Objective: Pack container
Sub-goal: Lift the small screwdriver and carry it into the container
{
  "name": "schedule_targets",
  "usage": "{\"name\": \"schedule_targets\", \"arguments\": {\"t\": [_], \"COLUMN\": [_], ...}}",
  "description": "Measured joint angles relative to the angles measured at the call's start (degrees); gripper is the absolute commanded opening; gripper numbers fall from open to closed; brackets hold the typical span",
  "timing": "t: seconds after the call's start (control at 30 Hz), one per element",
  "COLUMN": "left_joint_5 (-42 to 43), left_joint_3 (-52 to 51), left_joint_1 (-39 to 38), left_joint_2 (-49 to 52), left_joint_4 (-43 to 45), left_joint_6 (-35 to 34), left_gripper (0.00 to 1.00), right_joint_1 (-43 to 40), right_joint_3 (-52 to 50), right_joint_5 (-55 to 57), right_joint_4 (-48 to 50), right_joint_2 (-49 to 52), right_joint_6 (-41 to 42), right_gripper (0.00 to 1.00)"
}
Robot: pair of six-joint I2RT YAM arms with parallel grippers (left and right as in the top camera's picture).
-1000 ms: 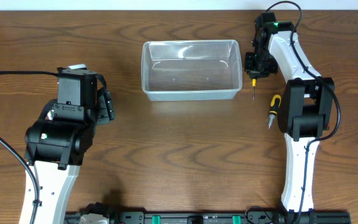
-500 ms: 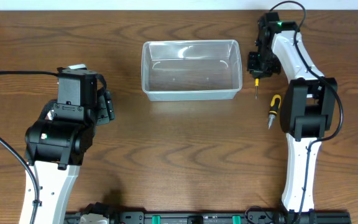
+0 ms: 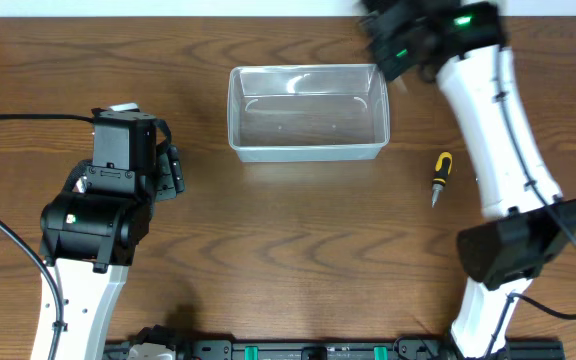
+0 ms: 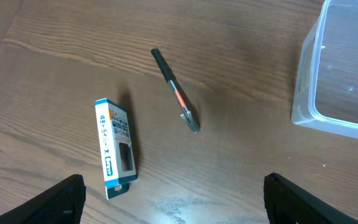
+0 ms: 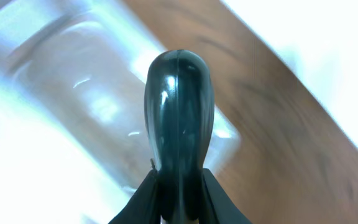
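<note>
**Right arm swings its tool up to the far corner**

A second ago our right claw [image 3: 392, 45] sat low beside the right wall of the tub [image 3: 306, 152]. Now it is at the tub's upper right corner, blurred with speed. It is clamped on a dark-handled tool [image 5: 179, 106], which the wrist view shows over that corner. We judge the drop comes next. The tub stays at upper centre of the overhead view. The yellow screwdriver [image 3: 440, 172] has not moved. Our left claw [image 3: 171, 170] gapes wide, holding nothing, above a small box [image 4: 114, 148] and a pen-like tool [image 4: 175, 91].
</note>
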Motion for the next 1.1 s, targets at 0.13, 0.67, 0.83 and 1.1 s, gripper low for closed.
{"name": "schedule_targets", "arguments": {"t": [0.13, 0.67, 0.83, 1.1], "left_joint_5": [0.00, 0.00, 0.00, 0.00], "left_joint_3": [0.00, 0.00, 0.00, 0.00], "left_joint_1": [0.00, 0.00, 0.00, 0.00], "left_joint_2": [0.00, 0.00, 0.00, 0.00], "left_joint_4": [-0.39, -1.31, -1.31, -1.31], "left_joint_6": [0.02, 0.00, 0.00, 0.00], "left_gripper": [0.82, 0.83, 0.83, 0.83], "right_joint_1": [5.35, 5.79, 5.81, 5.81], "right_joint_3": [-0.57, -0.92, -1.01, -1.01], "right_joint_5": [-1.86, -6.34, -6.67, -7.21], "right_joint_4": [0.76, 1.44, 0.74, 0.74], "right_joint_2": [3.78, 19.47, 20.65, 20.65], "right_joint_6": [-15.91, -28.37, -28.59, -28.63], "right_gripper": [0.01, 0.01, 0.03, 0.20]}}
